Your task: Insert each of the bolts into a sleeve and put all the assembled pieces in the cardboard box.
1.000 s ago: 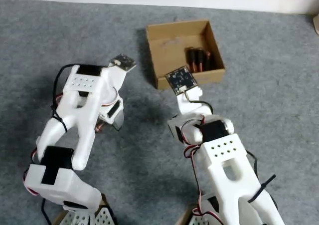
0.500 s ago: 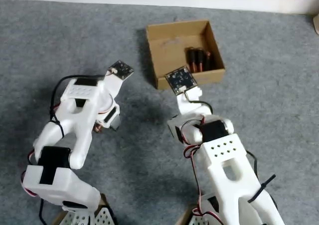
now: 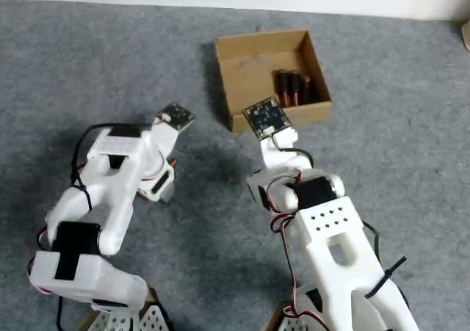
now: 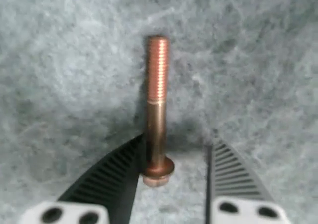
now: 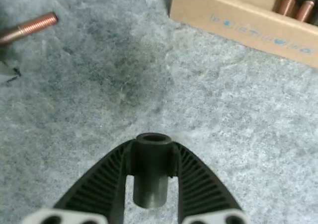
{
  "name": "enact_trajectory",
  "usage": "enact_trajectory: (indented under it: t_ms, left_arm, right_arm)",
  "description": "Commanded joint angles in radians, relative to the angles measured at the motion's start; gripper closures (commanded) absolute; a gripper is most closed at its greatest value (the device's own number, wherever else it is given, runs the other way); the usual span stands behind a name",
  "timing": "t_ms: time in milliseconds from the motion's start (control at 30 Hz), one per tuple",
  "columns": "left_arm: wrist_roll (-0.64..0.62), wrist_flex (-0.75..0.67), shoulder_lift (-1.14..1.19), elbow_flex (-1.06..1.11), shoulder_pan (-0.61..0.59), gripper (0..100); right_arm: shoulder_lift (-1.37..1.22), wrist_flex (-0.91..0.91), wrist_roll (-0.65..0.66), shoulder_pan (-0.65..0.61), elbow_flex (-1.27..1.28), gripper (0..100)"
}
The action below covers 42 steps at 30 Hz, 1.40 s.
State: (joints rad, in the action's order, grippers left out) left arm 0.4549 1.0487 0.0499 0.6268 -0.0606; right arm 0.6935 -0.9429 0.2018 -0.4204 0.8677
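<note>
A copper bolt [image 4: 156, 100] lies on the grey carpet, its head between the fingers of my left gripper [image 4: 176, 142]. The gripper is open: one finger touches the bolt's shank, while the other stands clear of it. My right gripper [image 5: 153, 144] is shut on a black sleeve [image 5: 150, 172], bore facing outward, low over the carpet. From there the bolt's threaded tip [image 5: 31, 26] shows off to one side. The cardboard box [image 3: 242, 70] sits at the back centre with several assembled pieces [image 3: 294, 87] in its right corner. The left arm [image 3: 121, 162] is bent low over the bolt.
The box's near wall [image 5: 248, 21] is a short way ahead of the right gripper, with bolt ends [image 5: 293, 3] showing above it. Open carpet lies between the two arms and left of the box. The table's far edge runs just behind the box.
The left arm has pulled back toward its base and dropped lower over the carpet. The right arm and the box have not moved.
</note>
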Motion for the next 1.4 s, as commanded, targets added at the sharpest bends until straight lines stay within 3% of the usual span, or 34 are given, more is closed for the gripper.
enact_trajectory:
  t_ms: [0, 300, 700, 800, 833, 900, 1067, 1267, 1300, 1367]
  left_arm:
    - [0.002, -0.002, -0.013, 0.024, -0.005, 100]
    - [-0.017, -0.002, -0.025, -0.012, -0.010, 99]
    - [-0.781, 0.000, -0.024, -0.222, -0.101, 99]
    - [-0.864, 0.008, -0.024, -0.214, -0.097, 99]
    - [-0.832, 0.009, -0.024, -0.206, -0.097, 99]
    - [-0.647, 0.038, -0.025, -0.203, -0.093, 99]
    - [0.078, 0.206, -0.025, -0.203, 0.005, 99]
    - [0.964, 0.658, -0.025, -0.208, -0.005, 99]
    - [1.054, 0.697, -0.025, -0.225, -0.005, 99]
    - [1.099, 0.704, -0.024, -0.275, 0.005, 99]
  right_arm:
    - [0.024, 0.033, 0.012, -0.012, -0.002, 99.3]
    - [0.024, 0.033, 0.012, -0.012, -0.002, 99.3]
    - [0.024, 0.033, 0.012, -0.010, -0.002, 99.3]
    - [0.024, 0.033, 0.012, -0.010, -0.002, 99.3]
    - [0.024, 0.033, 0.021, -0.010, -0.002, 99.3]
    - [0.024, 0.033, 0.044, -0.010, -0.002, 99.3]
    - [0.024, 0.033, 0.048, -0.010, -0.002, 99.3]
    - [0.024, 0.033, 0.049, -0.010, -0.002, 99.3]
    - [0.024, 0.033, 0.049, -0.010, -0.002, 99.3]
    - [0.024, 0.033, 0.049, -0.010, -0.002, 99.3]
